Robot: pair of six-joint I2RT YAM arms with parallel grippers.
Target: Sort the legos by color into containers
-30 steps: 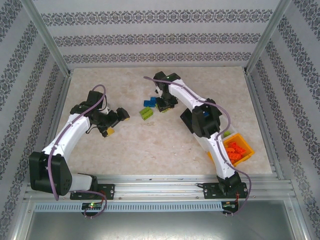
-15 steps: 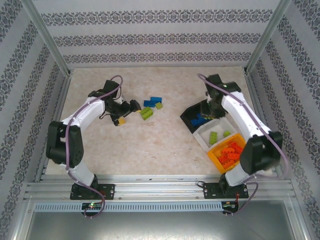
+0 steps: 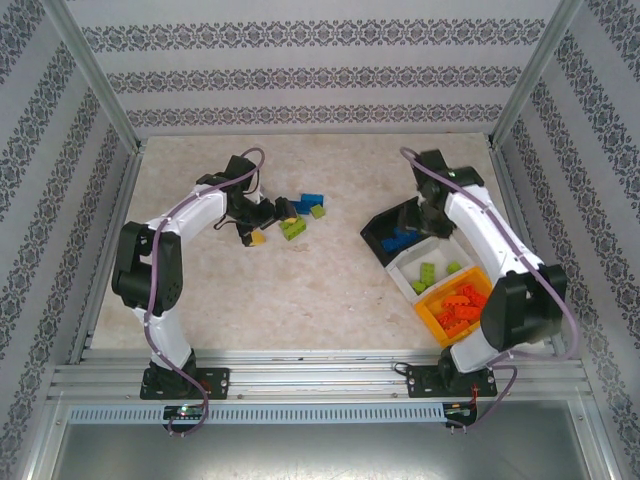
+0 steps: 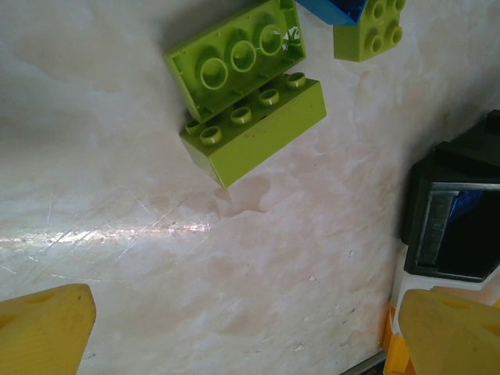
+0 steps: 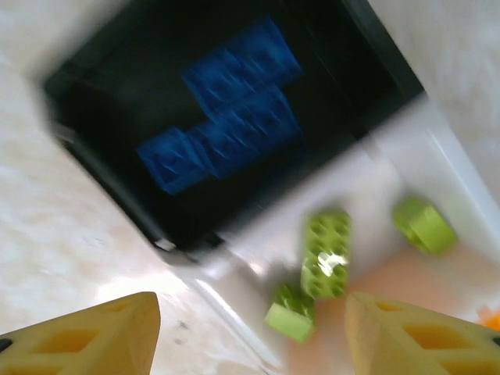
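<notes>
Left wrist, lime legos (image 4: 246, 94), right wrist, blue legos (image 5: 226, 109) in black bin (image 5: 133, 62)

1. beige marbled tabletop (image 3: 330, 290), glossy and faintly scratched.
2. walls (image 3: 300, 80) in grey-and-white banded wallpaper enclose the table on three sides.
3. aluminium posts (image 3: 93, 75) rise from its far corners.
4. aluminium rails (image 3: 320, 375) line its near edge.

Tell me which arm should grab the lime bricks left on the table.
Left. The left gripper, open, hovers beside the lime bricks; the right gripper is across the table over the black bin.
</notes>
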